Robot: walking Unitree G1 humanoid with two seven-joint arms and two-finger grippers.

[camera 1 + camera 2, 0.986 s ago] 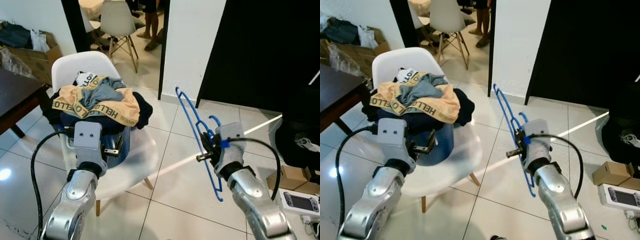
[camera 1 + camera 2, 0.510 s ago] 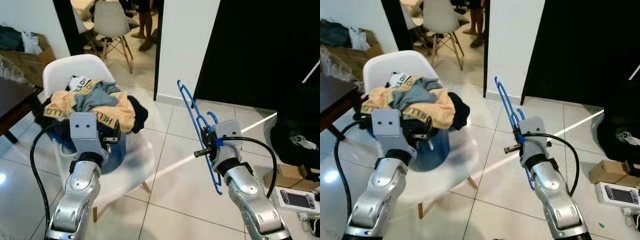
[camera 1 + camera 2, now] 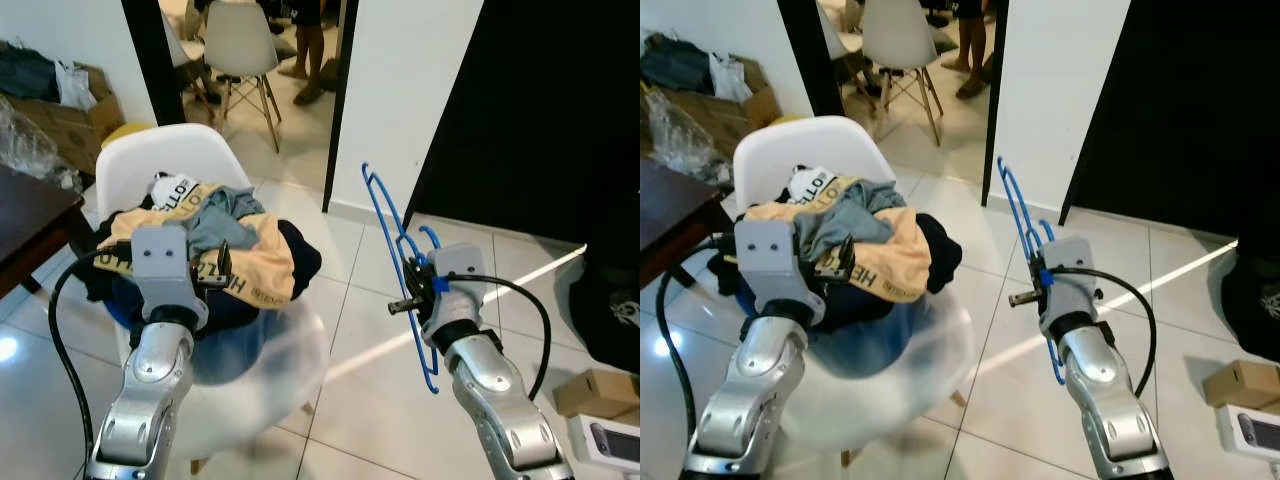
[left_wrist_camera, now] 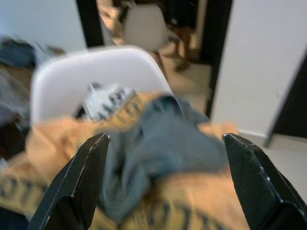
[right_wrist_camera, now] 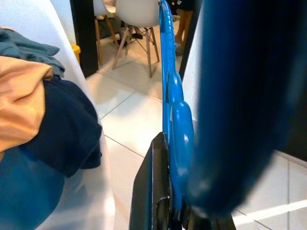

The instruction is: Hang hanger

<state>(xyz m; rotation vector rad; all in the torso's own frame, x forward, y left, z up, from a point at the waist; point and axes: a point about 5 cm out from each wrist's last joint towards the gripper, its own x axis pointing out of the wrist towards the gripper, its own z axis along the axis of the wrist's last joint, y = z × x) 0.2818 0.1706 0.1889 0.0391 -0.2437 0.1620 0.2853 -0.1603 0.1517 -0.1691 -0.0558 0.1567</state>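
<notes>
A blue plastic hanger point(image 3: 395, 255) stands edge-on above the tiled floor, and my right gripper point(image 3: 412, 285) is shut on it near its middle. In the right wrist view the blue hanger point(image 5: 173, 110) runs up between the black fingers point(image 5: 151, 191). My left gripper point(image 3: 222, 268) is raised in front of a white chair point(image 3: 190, 165) heaped with clothes point(image 3: 215, 235). Its fingers point(image 4: 79, 182) stand wide apart in the left wrist view, with nothing between them and the clothes pile point(image 4: 158, 153) beyond.
A dark table point(image 3: 30, 220) juts in at the left. Behind the chair an open doorway shows a second white chair point(image 3: 240, 45) and a person's legs point(image 3: 310, 60). A white wall point(image 3: 400, 90) and a black panel point(image 3: 540, 110) stand ahead. Boxes point(image 3: 590, 390) lie at the right.
The whole view has shifted, so the camera has moved. Both arms have moved too, and the right gripper still holds the hanger.
</notes>
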